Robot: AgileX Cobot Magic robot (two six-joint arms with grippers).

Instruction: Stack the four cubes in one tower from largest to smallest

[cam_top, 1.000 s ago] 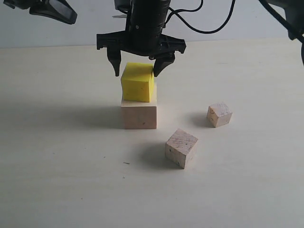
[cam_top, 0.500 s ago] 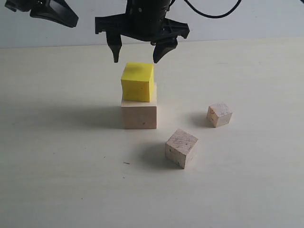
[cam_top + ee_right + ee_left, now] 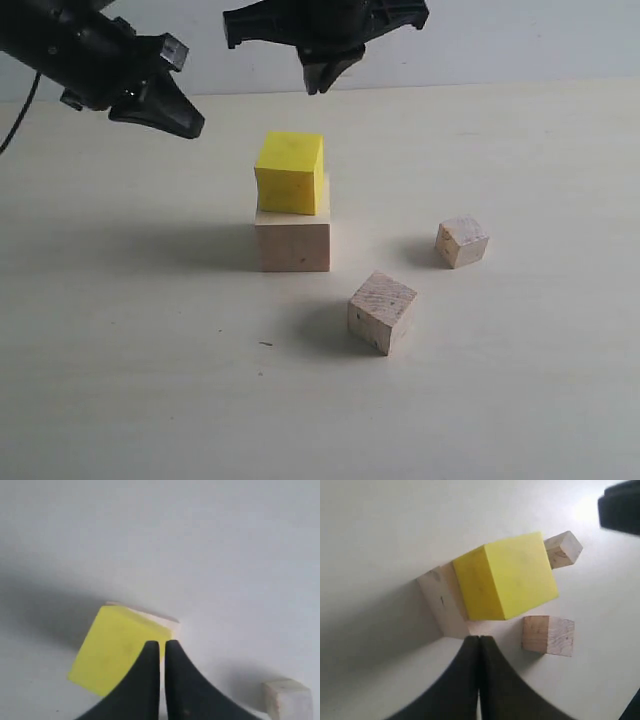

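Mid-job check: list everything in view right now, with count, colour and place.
large pale bare-wood cube: 1, pale, on the cream table, stack base
bright yellow cube: 1, yellow, atop the large cube
medium pale wood cube: 1, pale, on table, front-right of stack
small pale wood cube: 1, pale, on table, right of stack
table: 1, cream, under everything
left gripper: 1, black, shut, empty, raised left of stack
right gripper: 1, black, shut, empty, above stack

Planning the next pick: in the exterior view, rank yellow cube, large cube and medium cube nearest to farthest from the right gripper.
1. Yellow cube, just below the right gripper.
2. Large cube, under the yellow one.
3. Medium cube, front right, apart.
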